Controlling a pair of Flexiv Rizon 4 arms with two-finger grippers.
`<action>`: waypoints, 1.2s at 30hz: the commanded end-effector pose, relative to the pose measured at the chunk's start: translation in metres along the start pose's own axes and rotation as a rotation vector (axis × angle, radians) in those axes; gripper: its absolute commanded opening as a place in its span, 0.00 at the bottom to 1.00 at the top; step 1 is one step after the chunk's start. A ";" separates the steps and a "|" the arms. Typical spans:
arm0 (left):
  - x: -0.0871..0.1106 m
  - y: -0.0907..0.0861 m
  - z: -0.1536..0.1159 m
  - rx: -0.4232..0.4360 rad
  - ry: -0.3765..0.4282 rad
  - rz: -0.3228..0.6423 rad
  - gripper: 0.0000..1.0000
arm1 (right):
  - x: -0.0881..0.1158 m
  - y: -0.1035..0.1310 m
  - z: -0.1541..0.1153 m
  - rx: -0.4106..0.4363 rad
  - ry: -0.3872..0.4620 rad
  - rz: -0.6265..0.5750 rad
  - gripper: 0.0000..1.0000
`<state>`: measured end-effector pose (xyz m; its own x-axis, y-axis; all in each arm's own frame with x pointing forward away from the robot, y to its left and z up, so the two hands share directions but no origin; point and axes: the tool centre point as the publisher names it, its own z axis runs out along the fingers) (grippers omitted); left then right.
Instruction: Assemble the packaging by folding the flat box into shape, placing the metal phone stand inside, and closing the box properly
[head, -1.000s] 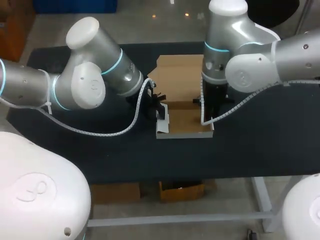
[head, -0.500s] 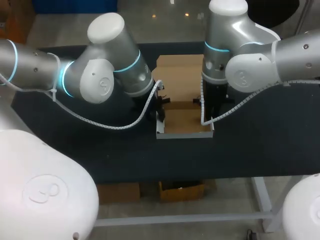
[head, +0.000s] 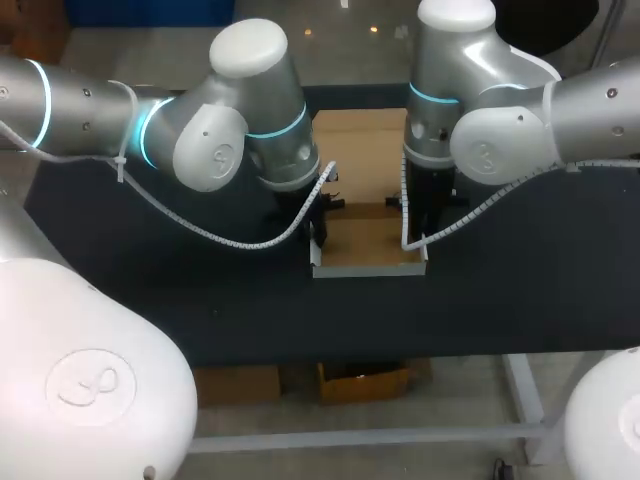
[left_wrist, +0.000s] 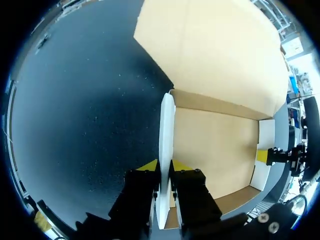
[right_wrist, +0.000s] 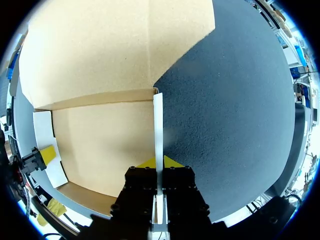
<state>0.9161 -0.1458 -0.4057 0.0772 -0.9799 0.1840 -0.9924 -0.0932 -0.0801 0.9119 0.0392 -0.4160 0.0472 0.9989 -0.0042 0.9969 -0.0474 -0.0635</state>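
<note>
A black table (head: 520, 280) carries a half-folded cardboard box (head: 365, 240), which sits between the two grippers. The box is plain brown inside and white on the outer faces of its walls. It stands as a shallow open tray, and its broad lid flap (head: 360, 160) lies flat on the table ahead of both grippers, joined to the tray's far wall along a crease. The tray floor (left_wrist: 215, 145) is bare brown board.

The left arm (head: 200, 140) comes in across the table to the tray's left edge, and the right arm (head: 500, 110) hangs over its right edge.

The left gripper (left_wrist: 164, 166) is clamped on the left side wall (left_wrist: 166, 140). The thin white panel stands upright between its yellow tips, with one finger outside the tray and one inside, and it runs straight ahead of the gripper to the far corner. The right gripper (right_wrist: 158, 162) pinches the right side wall (right_wrist: 158, 125) the same way, the panel upright and edge-on between its fingers. From each wrist view, the other gripper's yellow tip shows across the tray floor at the opposite wall.
</note>
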 end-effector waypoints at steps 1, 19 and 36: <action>0.001 -0.003 0.010 -0.013 -0.151 -0.002 0.07 | 0.003 0.000 0.000 0.004 -0.002 0.000 0.00; -0.004 -0.002 0.019 -0.051 -0.185 -0.009 0.03 | 0.003 0.000 0.000 0.004 -0.002 0.000 0.00; -0.011 0.004 0.024 -0.063 -0.180 -0.006 0.00 | 0.003 0.000 0.000 0.004 -0.002 0.000 0.00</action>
<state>0.9148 -0.1399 -0.4079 0.0914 -0.9953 0.0331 -0.9957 -0.0919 -0.0145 0.9118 0.0398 -0.4160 0.0470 0.9989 -0.0038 0.9969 -0.0471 -0.0635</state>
